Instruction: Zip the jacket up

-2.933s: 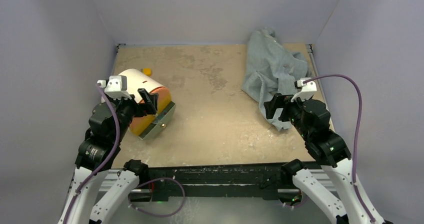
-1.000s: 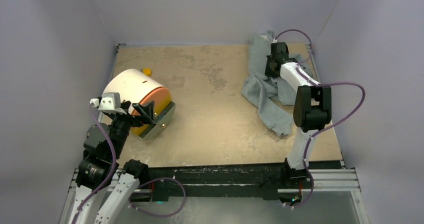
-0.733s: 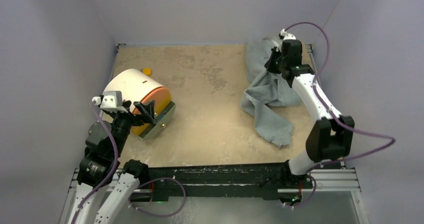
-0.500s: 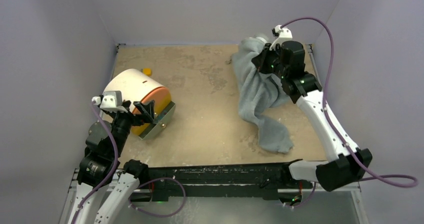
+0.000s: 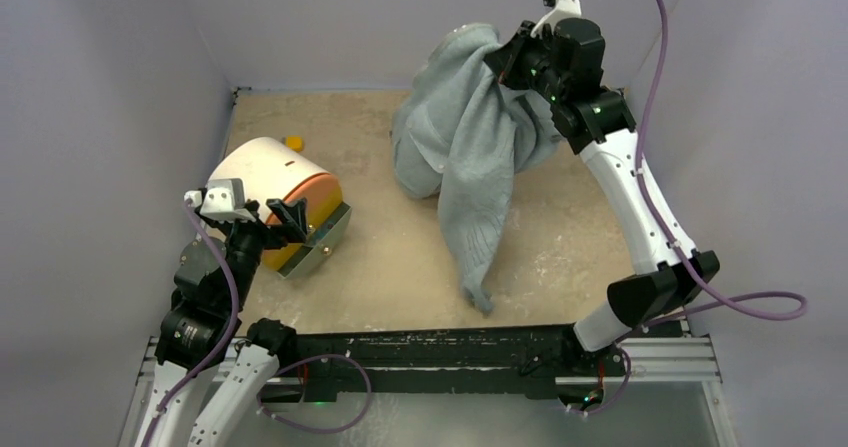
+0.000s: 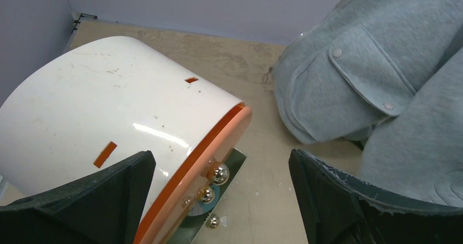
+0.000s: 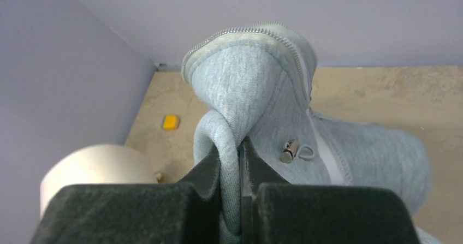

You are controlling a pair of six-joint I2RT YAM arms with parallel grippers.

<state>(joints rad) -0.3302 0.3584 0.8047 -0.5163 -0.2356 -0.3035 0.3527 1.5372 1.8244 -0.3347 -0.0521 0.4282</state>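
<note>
The light grey jacket [image 5: 468, 137] hangs bunched above the back middle of the table, one long part trailing down to the tan surface near the front. My right gripper [image 5: 497, 59] is raised high at the back and shut on a fold of its fabric [image 7: 232, 146]. Beside that fold show a metal zipper pull [image 7: 289, 151] and a line of zipper teeth [image 7: 297, 53]. My left gripper [image 5: 285, 217] stands wide open at the left, holding nothing. In the left wrist view its fingers [image 6: 82, 195] frame the table, with the jacket's flap pocket [image 6: 363, 69] at the upper right.
A white cylinder with an orange rim [image 5: 275, 192] lies on a metal base right in front of my left gripper [image 6: 219, 170]. A small yellow piece [image 5: 294, 142] sits behind it. Purple walls close in the table [image 5: 400, 277] on three sides.
My right arm has lifted the jacket off the back right corner and carried it up and to the left, so it now hangs. The left arm has barely moved.
</note>
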